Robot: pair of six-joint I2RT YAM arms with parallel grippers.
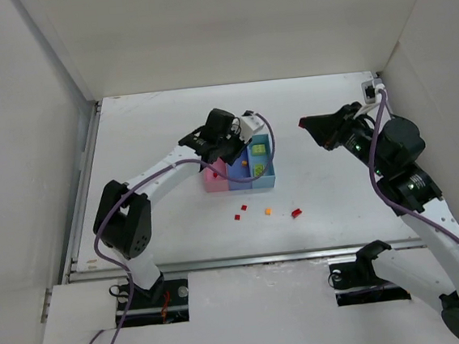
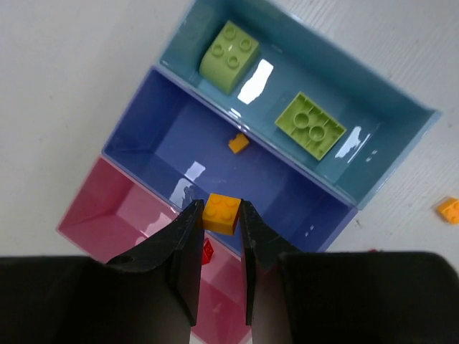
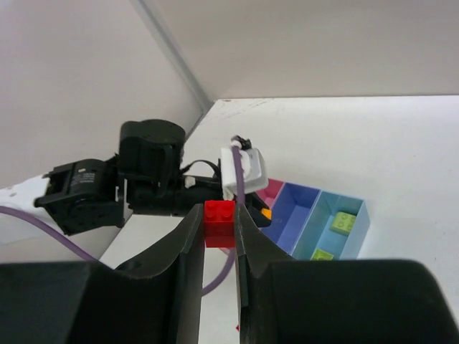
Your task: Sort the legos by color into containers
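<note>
Left pincer (image 2: 220,215) pinches a studded orange brick (image 2: 221,211); right pincer (image 3: 219,222), a red brick (image 3: 219,225). Glossy light-blue bin (image 2: 287,75) holds two green bricks (image 2: 229,56); violet bin (image 2: 179,143) an orange bit (image 2: 239,142); pink bin (image 2: 107,215) a red bit (image 2: 208,249).

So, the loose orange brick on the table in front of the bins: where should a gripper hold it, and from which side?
Pinch the orange brick across two opposite side walls, coming straight down. It is tiny and low on the table, so a sideways approach would likely scrape; the red bricks nearby lie apart, leaving room on both sides.
</note>
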